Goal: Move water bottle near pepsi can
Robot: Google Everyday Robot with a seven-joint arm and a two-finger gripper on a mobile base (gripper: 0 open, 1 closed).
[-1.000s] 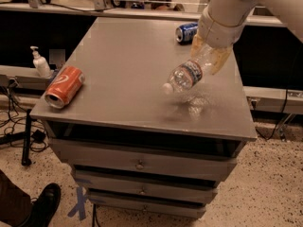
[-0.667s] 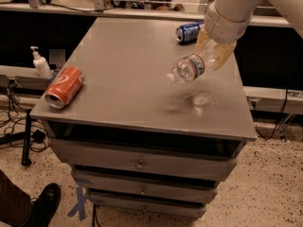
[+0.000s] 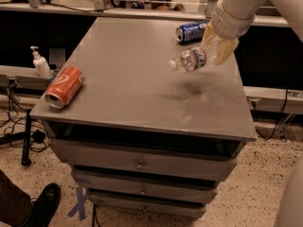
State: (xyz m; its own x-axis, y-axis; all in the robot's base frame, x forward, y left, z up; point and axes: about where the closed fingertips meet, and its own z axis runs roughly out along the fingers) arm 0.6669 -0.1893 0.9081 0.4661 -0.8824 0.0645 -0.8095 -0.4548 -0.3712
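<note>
The water bottle (image 3: 191,59) is clear ribbed plastic with a white cap and a coloured label band. It hangs nearly level above the right part of the grey cabinet top (image 3: 128,74), cap pointing left. My gripper (image 3: 218,47) is shut on the bottle's base end, at the upper right under the white arm. The pepsi can (image 3: 191,31), dark blue with white lettering, lies on its side at the back right of the top, just behind and above the bottle in the view.
An orange-red soda can (image 3: 64,86) lies on its side near the left front edge. A small white pump bottle (image 3: 40,63) stands on a ledge left of the cabinet. Drawers are below. A shoe (image 3: 42,206) is on the floor at lower left.
The gripper has carried the water bottle back, toward the pepsi can. The cans have not moved.
</note>
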